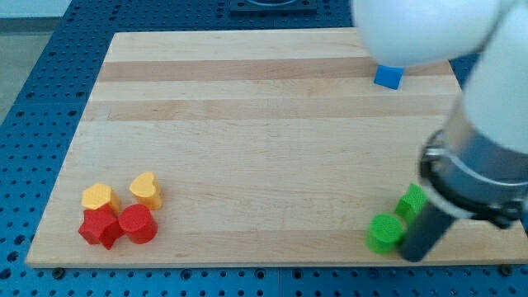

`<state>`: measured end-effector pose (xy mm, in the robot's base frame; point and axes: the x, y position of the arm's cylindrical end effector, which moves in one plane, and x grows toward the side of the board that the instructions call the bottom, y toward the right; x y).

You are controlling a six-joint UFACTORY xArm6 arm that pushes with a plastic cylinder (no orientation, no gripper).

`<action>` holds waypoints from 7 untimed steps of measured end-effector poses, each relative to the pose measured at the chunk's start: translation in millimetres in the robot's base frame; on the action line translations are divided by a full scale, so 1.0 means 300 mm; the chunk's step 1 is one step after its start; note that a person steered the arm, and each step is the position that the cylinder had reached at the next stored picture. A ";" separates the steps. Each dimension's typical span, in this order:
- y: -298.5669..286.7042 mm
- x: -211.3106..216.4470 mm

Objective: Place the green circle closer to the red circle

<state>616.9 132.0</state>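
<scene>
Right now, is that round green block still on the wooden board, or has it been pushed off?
On the board. The green circle sits flat near the board's bottom edge at the view's right, my tip just beside it.

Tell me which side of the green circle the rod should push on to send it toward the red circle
Push on its right-hand wall. The green circle sits at the view's bottom right, the red circle far to the view's left. My tip is already beside its lower right, which probably suits a leftward shove.

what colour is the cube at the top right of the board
Blue: the blue cube shows in the camera view, partly under the arm.
</scene>
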 end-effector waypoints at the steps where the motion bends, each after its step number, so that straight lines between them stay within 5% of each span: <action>1: -0.202 -0.002; 2: -0.369 -0.011; 4: -0.364 0.007; 6: -0.352 -0.167; 7: -0.298 -0.103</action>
<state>586.0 42.5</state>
